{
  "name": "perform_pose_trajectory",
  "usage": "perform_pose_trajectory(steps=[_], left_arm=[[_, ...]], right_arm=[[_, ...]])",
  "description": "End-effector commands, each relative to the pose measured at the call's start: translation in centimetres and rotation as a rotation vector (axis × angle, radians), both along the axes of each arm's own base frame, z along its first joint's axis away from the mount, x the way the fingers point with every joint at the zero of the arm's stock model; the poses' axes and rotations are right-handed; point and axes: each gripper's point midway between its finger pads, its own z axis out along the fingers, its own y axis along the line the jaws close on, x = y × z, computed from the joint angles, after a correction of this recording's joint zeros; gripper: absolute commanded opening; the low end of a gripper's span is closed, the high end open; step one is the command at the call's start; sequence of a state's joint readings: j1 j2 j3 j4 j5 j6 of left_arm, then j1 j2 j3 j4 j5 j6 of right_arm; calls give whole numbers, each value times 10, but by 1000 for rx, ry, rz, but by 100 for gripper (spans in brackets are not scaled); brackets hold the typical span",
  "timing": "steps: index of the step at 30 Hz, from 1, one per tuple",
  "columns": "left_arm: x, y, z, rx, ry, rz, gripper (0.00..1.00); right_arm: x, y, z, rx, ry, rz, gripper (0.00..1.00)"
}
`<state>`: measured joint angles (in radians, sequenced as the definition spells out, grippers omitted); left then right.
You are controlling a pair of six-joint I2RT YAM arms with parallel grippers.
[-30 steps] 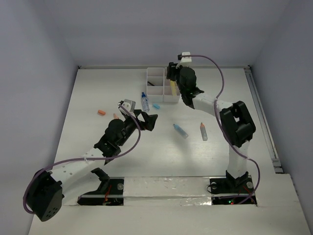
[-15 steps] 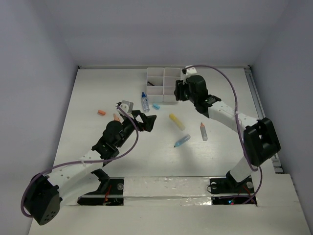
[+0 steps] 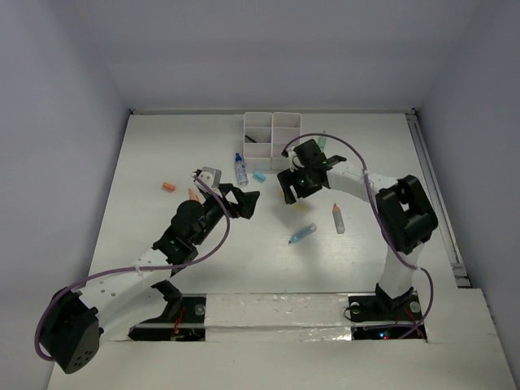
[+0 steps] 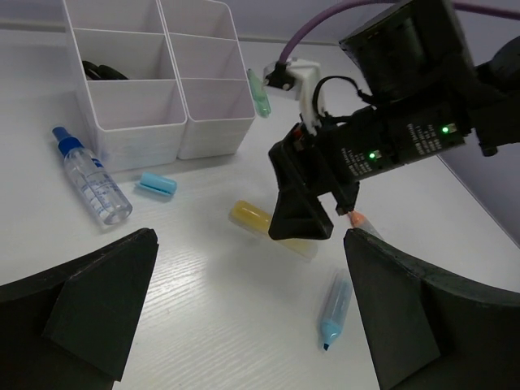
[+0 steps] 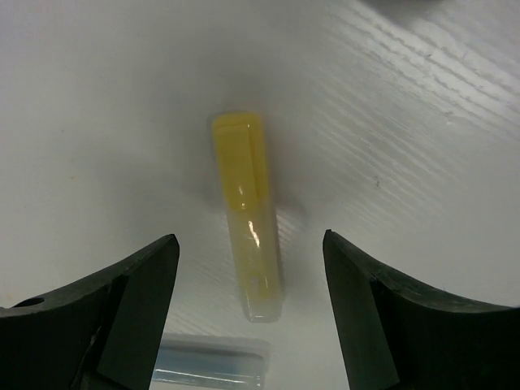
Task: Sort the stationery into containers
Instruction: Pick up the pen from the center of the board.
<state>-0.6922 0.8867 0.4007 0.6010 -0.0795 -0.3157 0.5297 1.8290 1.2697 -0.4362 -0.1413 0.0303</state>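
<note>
A white divided organiser (image 3: pixel 272 140) stands near the table's far edge, something black in a left-hand cell. Just before it lie a blue-capped clear bottle (image 3: pixel 240 169) and a small light-blue piece (image 3: pixel 259 175). Mid-table, a yellow highlighter (image 5: pixel 244 203) lies flat. Nearer the front are a blue highlighter (image 3: pixel 302 235) and an orange-tipped marker (image 3: pixel 337 218). An orange eraser (image 3: pixel 168 187) lies toward the left edge.

White table (image 3: pixel 154 146): markers (image 3: pixel 302 234), bottle (image 3: pixel 240 169), organizer (image 4: pixel 215 134)

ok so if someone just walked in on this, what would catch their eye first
Most likely the right gripper, its jaws open, hanging right over a yellow highlighter that lies mid-table. Just behind it stands the white compartment organizer at the far side. A blue highlighter and a small spray bottle lie loose on the white table around it.
</note>
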Motion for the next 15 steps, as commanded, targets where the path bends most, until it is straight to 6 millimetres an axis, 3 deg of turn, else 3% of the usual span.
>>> perform_pose_trajectory(steps=[1,3,8,11,15], left_arm=[[0,-1,10,-28,-29,-3,99],[0,-2,9,-25,-25,-4,99],[0,-2,9,-26,-26,-3,99],[1,-2,9,-25,-25,-3,99],[0,-2,9,-25,-25,-4,99]], right_arm=[[8,13,13,-46,-31,88,78],[8,13,1,-96,-8,102,78],[21,22,0,-125,1,125,73],[21,18,-15,-176,47,121,70],[30,20,-18,-201,65,117,64]])
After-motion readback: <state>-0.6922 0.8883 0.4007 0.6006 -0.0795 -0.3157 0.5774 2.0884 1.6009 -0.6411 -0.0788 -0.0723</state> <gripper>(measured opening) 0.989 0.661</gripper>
